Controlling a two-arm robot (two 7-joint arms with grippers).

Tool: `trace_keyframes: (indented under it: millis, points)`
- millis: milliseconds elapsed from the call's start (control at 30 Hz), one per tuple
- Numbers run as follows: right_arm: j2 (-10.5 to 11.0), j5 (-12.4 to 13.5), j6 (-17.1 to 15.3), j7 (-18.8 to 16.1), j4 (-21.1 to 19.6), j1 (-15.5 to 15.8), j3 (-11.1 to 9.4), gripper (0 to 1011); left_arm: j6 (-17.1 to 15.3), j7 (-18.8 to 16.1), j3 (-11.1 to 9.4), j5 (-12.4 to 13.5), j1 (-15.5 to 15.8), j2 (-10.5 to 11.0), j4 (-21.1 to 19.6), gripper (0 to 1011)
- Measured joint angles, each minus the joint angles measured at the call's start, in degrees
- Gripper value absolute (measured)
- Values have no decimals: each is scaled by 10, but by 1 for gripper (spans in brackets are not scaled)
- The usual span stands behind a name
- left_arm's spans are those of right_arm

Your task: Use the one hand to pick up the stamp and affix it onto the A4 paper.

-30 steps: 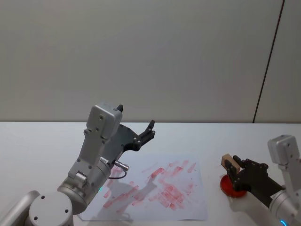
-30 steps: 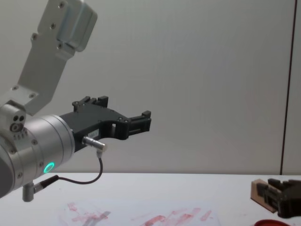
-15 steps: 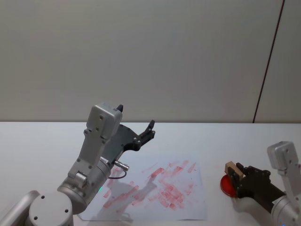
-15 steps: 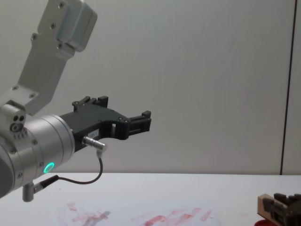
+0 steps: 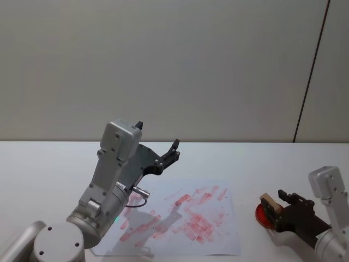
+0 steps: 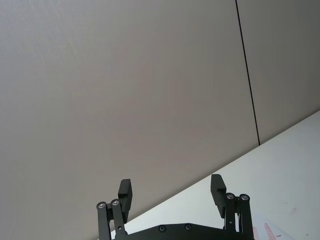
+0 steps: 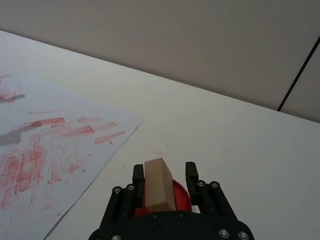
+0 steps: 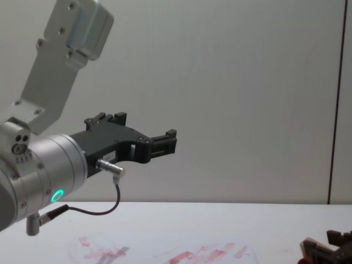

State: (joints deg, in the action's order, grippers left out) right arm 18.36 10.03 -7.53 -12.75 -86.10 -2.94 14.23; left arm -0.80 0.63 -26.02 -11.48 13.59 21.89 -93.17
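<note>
The stamp (image 7: 159, 187), a pale wooden block, stands tilted between the fingers of my right gripper (image 7: 164, 172), which is opening around it just over the red base (image 7: 181, 192). In the head view this gripper (image 5: 274, 207) has the stamp (image 5: 268, 201) loose between its fingers, low at the table's right, above the red base (image 5: 262, 217). The stamp (image 8: 309, 245) barely rises into the chest view. The A4 paper (image 5: 185, 218), smeared with red marks, lies to the left of the red base. My left gripper (image 5: 173, 150) hangs open high above the paper's far left corner.
The white table (image 5: 272, 164) runs back to a plain grey wall. The raised left arm (image 5: 117, 174) looms over the paper's left part and casts a shadow on it. Bare tabletop lies between the paper and the red base.
The right gripper has sunk with the stamp toward the red base and drawn slightly back toward me. The left arm has not moved.
</note>
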Motion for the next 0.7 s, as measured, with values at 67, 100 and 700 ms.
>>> trace_keyframes:
  millis: [67,100,700]
  points:
    - [0,0,0,0,0,0,0,498,0,0,0,0,0,0,0,1002]
    - [0,1,1,1,0,0,-1,559,0,0,0,0,0,0,0,1002]
    - [1,40,41,25,-56,15,-9,1001,0,0,0,0,0,0,0,1002]
